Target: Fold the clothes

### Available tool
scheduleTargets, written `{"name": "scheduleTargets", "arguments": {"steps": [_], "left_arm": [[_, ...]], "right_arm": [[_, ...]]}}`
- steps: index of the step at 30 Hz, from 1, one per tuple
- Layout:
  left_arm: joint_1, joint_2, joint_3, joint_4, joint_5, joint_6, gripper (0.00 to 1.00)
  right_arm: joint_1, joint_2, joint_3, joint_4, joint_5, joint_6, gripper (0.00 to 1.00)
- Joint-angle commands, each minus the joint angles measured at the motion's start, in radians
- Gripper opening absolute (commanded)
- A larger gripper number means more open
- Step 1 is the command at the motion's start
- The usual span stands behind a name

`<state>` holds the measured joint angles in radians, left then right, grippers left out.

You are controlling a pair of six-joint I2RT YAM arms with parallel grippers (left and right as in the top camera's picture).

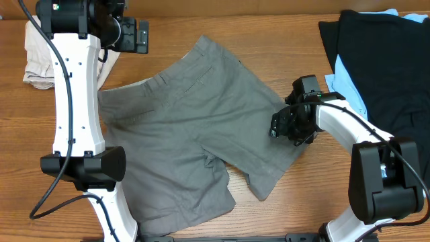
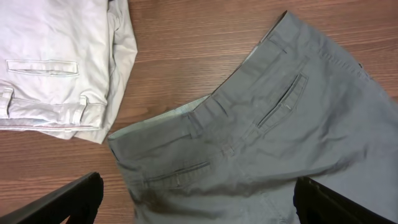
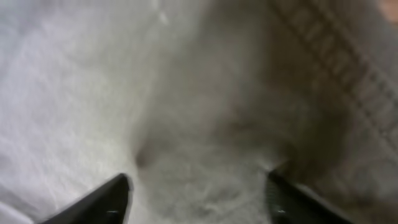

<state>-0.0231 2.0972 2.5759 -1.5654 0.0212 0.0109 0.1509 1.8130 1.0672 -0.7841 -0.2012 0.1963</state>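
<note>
The grey shorts (image 1: 195, 128) lie spread on the wooden table, waistband toward the left, slit back pockets up (image 2: 283, 102). My left gripper (image 2: 196, 202) is open and hovers above the waistband corner, touching nothing; in the overhead view it is at the upper left (image 1: 134, 37). My right gripper (image 1: 285, 124) is open and pressed down onto the right leg of the shorts; the right wrist view shows blurred grey cloth (image 3: 199, 124) between its spread fingers (image 3: 199, 199).
A folded beige garment (image 1: 37, 57) lies at the far left, also in the left wrist view (image 2: 56, 62). A black garment (image 1: 383, 60) over a light-blue one (image 1: 349, 87) lies at the right.
</note>
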Motion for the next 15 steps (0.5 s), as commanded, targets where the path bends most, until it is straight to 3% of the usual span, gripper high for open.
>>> {"name": "scheduleTargets", "arguments": {"steps": [1,3,5,9,15], "left_arm": [[-0.003,0.011,-0.003,0.004,-0.014,0.019,1.00],[-0.003,0.012,-0.010,0.008,-0.014,0.019,1.00],[-0.003,0.014,-0.020,0.018,-0.014,0.019,1.00],[-0.004,0.037,-0.023,0.027,-0.013,0.020,1.00],[-0.004,0.107,-0.023,0.065,0.013,0.020,1.00]], "right_arm": [[0.005,0.035,-0.035,0.039,0.059,-0.014,0.56],[0.005,0.048,-0.035,0.061,0.135,-0.012,0.41],[-0.003,0.067,-0.034,0.082,0.218,0.014,0.13],[-0.042,0.136,-0.014,0.134,0.253,0.016,0.07],[-0.072,0.306,0.152,0.166,0.253,0.012,0.07]]}}
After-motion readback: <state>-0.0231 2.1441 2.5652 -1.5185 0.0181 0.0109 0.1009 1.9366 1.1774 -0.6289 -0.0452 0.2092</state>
